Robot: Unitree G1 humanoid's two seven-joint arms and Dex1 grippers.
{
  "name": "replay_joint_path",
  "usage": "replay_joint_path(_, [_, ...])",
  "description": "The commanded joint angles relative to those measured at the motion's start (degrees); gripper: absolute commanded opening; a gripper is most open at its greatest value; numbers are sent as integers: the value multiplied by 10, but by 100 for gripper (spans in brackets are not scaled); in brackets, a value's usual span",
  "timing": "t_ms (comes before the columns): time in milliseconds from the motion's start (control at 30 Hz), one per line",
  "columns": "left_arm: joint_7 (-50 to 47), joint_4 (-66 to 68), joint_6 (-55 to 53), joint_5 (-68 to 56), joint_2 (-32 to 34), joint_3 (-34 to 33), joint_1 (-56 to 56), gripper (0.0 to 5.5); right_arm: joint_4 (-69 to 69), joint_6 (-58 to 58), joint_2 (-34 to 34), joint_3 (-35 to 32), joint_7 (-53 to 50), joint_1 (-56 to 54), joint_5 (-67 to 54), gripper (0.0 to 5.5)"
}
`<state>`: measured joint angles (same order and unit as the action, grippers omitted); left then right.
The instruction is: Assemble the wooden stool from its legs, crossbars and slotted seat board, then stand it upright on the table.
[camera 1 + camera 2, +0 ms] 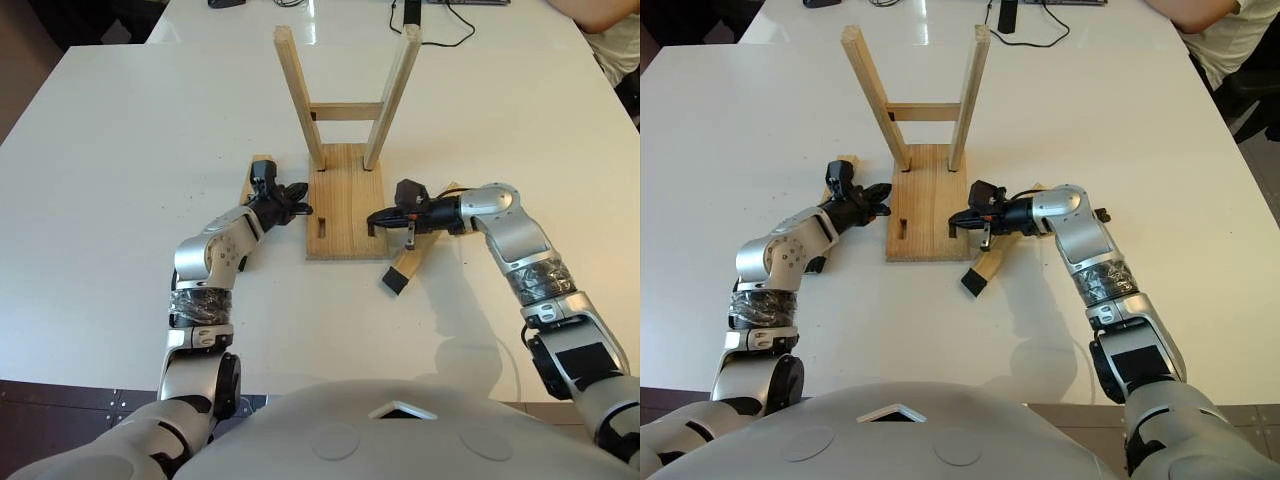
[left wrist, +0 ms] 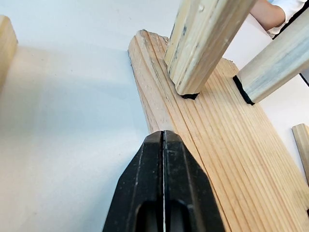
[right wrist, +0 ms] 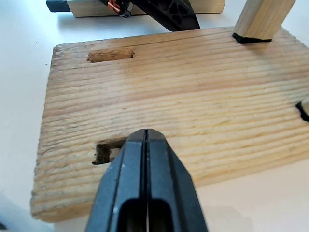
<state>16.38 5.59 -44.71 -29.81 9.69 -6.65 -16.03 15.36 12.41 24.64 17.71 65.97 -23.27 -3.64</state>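
Wooden seat board lies flat on the white table. Two legs stand in its far slots, joined by a crossbar. The left gripper is closed on nothing, its tip at the board's left edge. The right gripper, also closed and empty, sits over the near right slot. One loose leg lies under the right arm just beside the board, and another lies under the left.
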Motion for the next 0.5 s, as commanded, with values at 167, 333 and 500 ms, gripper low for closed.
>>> replay_joint_path(167, [-8, 6, 32, 3, -4, -28, -19, 0, -119, 83, 3, -65, -60, 56, -66, 2])
replay_joint_path(333, [-39, -114, 30, -32, -6, -91, 29, 0, -137, 95, 103, -170, -74, 63, -81, 2])
replay_joint_path(500, [-44, -264, 14, -103, -53, -76, 88, 0, -45, 33, 153, -141, -71, 38, -20, 2])
